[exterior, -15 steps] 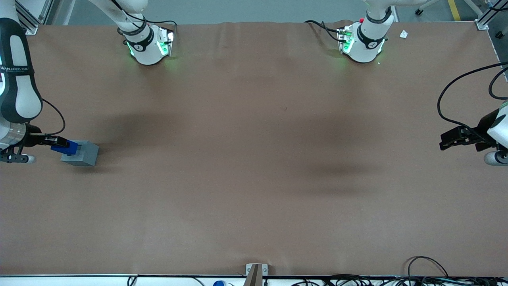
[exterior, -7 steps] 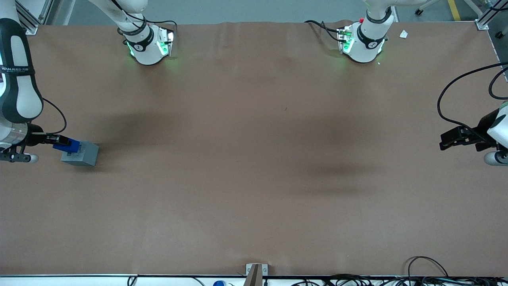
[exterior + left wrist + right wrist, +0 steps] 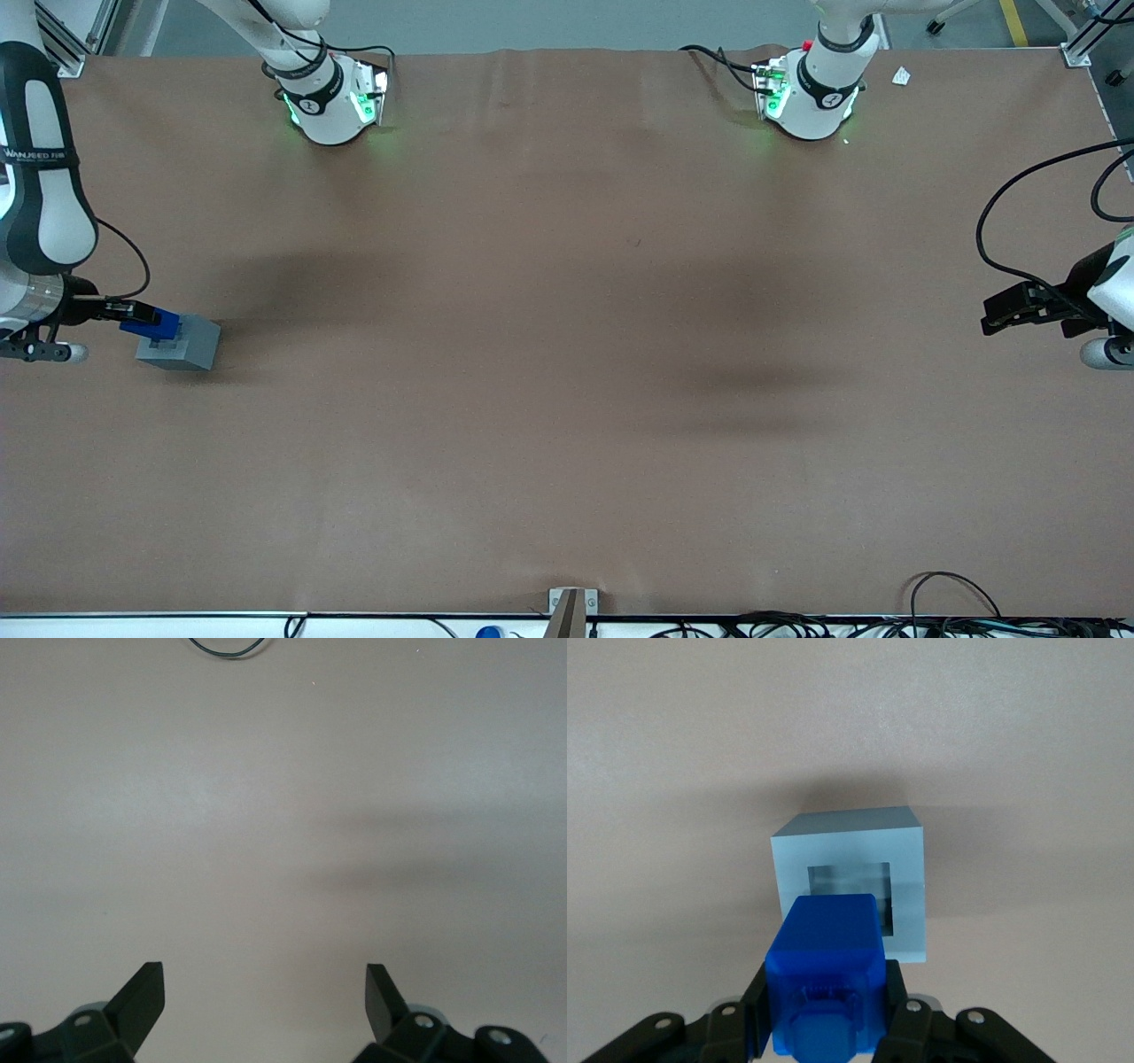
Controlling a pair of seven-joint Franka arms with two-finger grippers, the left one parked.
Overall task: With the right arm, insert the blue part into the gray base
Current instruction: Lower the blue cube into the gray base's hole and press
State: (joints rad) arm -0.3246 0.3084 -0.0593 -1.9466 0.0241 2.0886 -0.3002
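The gray base [image 3: 180, 343] sits on the brown table at the working arm's end. Its square recess shows in the right wrist view [image 3: 849, 889]. My right gripper [image 3: 135, 312] is shut on the blue part [image 3: 151, 324], which hangs over the base's top edge. In the right wrist view the blue part [image 3: 826, 970] is clamped between the black fingers [image 3: 756, 1003] and covers part of the gray base's recess. I cannot tell whether the part touches the base. The gripper [image 3: 827, 1010] is just above the base.
The brown table cover [image 3: 567, 354] stretches wide toward the parked arm's end. Two white arm bases with green lights [image 3: 330, 97] [image 3: 808, 93] stand at the table's edge farthest from the front camera. Cables [image 3: 957, 594] lie along the near edge.
The right gripper with the blue part has stayed almost still over the gray base. The base has not moved.
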